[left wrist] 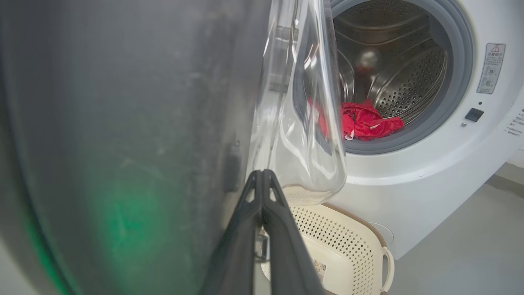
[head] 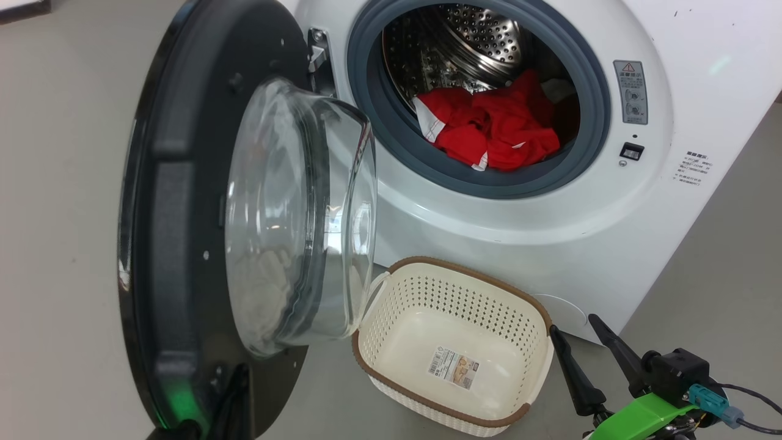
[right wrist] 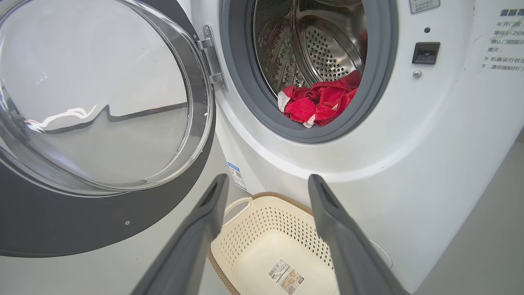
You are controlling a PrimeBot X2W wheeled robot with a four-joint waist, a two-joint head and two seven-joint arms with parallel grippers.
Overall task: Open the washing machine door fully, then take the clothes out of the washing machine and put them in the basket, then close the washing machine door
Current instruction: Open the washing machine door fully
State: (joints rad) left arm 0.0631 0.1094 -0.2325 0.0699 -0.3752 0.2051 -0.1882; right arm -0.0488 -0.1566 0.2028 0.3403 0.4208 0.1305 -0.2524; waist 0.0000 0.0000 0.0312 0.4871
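Note:
The washing machine door stands swung out to the left, its glass bowl bulging toward the basket. Inside the washing machine, the red clothes lie in a heap at the front of the steel drum. On the floor below the opening sits the basket, with just a barcode sticker inside. My left gripper is shut with nothing in it, close against the door's lower inner face, its tips below the bowl. My right gripper is open, low and right of the basket.
Grey floor spreads left of the door and right of the machine. The door's hinge is at the opening's left side. The latch slot and printed labels are on the machine's right front. A cable trails from my right wrist.

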